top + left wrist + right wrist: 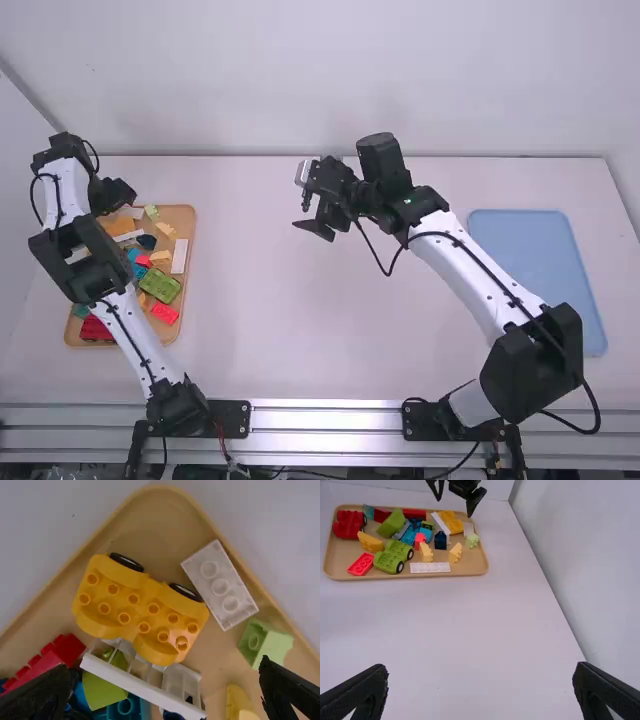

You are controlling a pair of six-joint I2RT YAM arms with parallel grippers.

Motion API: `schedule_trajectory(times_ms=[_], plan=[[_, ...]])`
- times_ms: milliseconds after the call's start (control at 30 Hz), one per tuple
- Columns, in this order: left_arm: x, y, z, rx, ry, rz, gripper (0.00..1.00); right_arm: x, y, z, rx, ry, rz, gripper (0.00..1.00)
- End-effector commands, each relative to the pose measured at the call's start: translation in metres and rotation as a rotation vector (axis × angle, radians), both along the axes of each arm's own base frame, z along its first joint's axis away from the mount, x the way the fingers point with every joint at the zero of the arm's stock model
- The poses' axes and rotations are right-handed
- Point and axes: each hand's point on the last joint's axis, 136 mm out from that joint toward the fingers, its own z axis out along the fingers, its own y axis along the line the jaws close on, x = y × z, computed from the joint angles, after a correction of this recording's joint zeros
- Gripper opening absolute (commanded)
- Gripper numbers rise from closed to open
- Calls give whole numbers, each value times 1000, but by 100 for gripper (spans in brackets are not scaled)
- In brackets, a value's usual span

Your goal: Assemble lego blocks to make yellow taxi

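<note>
Chassis should be light, rigid; I would grip its waist. Left claw and right claw: wide apart, empty.

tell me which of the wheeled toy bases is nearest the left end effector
The yellow plastic base with black wheels, lying before the open left end effector; the green plastic base and red plastic base sit farther off.

Over on the left of the counter sits the tray with blocks in it; the board lies on the right.
</note>
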Motion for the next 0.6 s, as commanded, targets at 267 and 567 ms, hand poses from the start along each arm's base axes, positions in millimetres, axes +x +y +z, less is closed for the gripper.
schedule_trajectory(times_ms=[267,567], plan=[[-7,-10,-13,-171,-102,795,99,3,1,7,8,-4,0,99],[20,-8,-30,-254,-237,933,99,3,1,7,6,0,0,99]])
